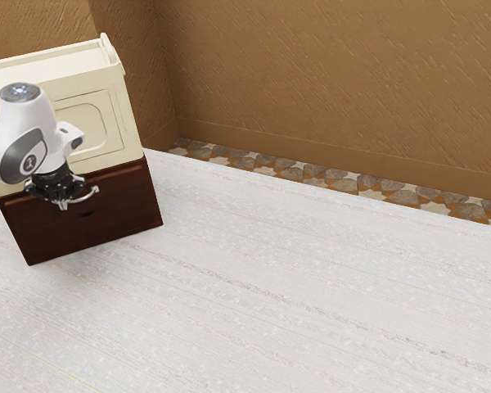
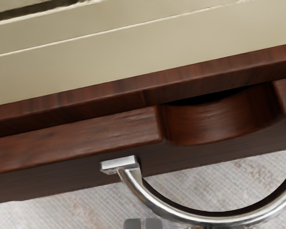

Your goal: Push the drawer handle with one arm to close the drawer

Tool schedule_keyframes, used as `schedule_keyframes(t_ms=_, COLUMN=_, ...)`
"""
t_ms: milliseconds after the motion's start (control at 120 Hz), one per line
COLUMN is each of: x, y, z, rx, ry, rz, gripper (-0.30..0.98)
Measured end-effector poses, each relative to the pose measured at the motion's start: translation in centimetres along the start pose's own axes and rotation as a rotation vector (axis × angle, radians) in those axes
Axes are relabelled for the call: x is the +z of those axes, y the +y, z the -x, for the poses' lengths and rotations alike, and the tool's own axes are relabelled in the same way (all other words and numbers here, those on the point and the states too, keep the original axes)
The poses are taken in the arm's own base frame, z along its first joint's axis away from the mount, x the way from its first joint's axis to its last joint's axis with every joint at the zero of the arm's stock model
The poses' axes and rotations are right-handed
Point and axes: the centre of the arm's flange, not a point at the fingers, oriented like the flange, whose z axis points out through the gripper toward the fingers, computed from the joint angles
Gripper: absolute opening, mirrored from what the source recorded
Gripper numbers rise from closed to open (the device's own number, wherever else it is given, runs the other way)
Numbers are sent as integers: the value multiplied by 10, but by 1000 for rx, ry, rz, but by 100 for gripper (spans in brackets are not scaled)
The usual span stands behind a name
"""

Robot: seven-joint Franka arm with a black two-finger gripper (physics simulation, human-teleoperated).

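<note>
Black gripper [image 1: 63, 201] hangs at the front of the cabinet, at the height of the drawer's upper part, with the curved metal handle [image 1: 89, 196] just beside its tips. From the exterior view alone its grip is hard to read. Under the gripper and behind it is the dark wooden drawer [image 1: 119, 214], and above that, the cream cabinet [image 1: 128, 119] with a raised panel frame. All of this stands on a pale, faintly streaked tabletop [image 1: 311, 286], which spreads out well past the tool toward the exterior view's right. Beyond it run a strip of patterned stone floor [image 1: 335, 179], a brown skirting board [image 1: 327, 164] and rough ochre-brown walls [image 1: 327, 74] meeting in a corner. The white arm [image 1: 2, 151] comes in from the exterior view's left, bending down at the wrist so that the hand points downward before the cabinet.

In the wrist view, two grey finger pads [image 2: 132, 223] sit side by side with a thin line between them: the gripper is closed, with nothing visible between the pads. The handle's bow curves close past them; whether they touch it, I cannot tell. The scooped notch [image 2: 219, 121] in the drawer's top edge shows a dark gap beneath the wooden rail [image 2: 86, 98]; how far out the drawer stands is unclear.
</note>
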Motion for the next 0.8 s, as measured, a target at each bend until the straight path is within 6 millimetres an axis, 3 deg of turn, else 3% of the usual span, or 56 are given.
schedule_keyframes(t_ms=450, x=1, y=0, z=-2, rx=7, ry=32, rz=15, gripper=-10)
schedule_keyframes(t_ms=508, x=-16, y=-6, z=9, rx=4, ry=29, rz=10, gripper=-9)
schedule_keyframes(t_ms=567, x=-64, y=-12, z=28, rx=-9, ry=37, rz=17, gripper=2)
schedule_keyframes(t_ms=608, x=-109, y=9, z=53, rx=28, ry=39, rz=44, gripper=11)
schedule_keyframes(t_ms=642, x=-133, y=35, z=74, rx=67, ry=17, rz=67, gripper=19)
schedule_keyframes(t_ms=692, x=-166, y=87, z=106, rx=164, ry=-19, rz=114, gripper=29)
schedule_keyframes(t_ms=800, x=-211, y=173, z=156, rx=382, ry=-99, rz=194, gripper=45)
